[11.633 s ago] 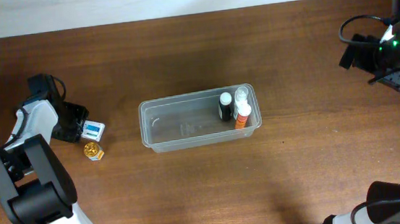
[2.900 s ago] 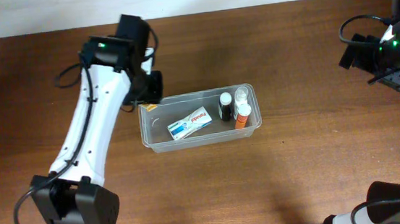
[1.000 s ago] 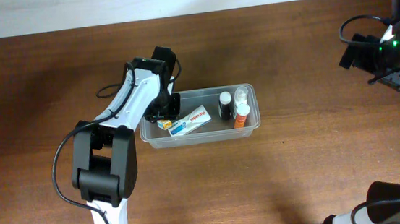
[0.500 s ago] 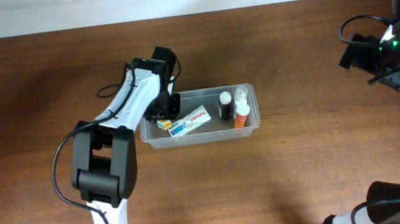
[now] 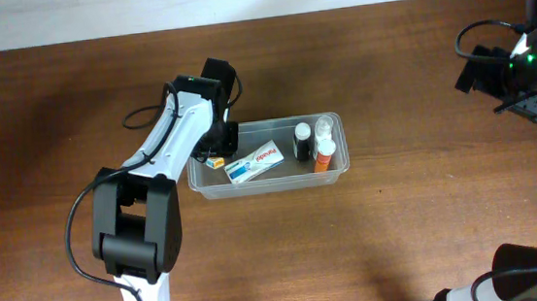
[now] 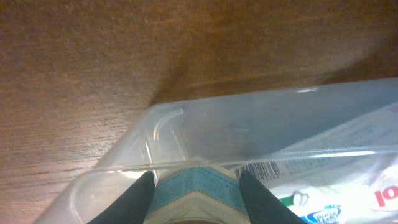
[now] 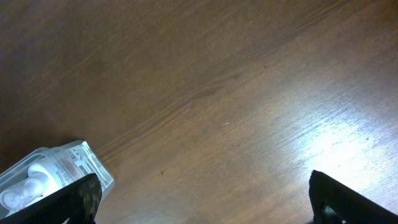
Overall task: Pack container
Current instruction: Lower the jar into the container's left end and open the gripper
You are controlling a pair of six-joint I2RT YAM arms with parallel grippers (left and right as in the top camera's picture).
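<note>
Container [image 5: 268,123]: sat mid-worktop [image 5: 374,239], holding a long carton [image 5: 253,163] and bottles [image 5: 303,145] at its right end.
Left end effector [image 6: 196,198]: pinched a small box [image 6: 194,182] at the container's left end.
Right end effector [image 7: 202,208]: spread, empty, well apart from it.

Overhead straight down over table [image 5: 355,250]; wrist views close, oblique, sharing the container [image 5: 272,187].

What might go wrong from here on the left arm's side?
The left tool grips the small box close against the container end wall; pushing down may catch the rim and shove the container. Released here, the small box could land partly on the white carton and sit tilted.
</note>
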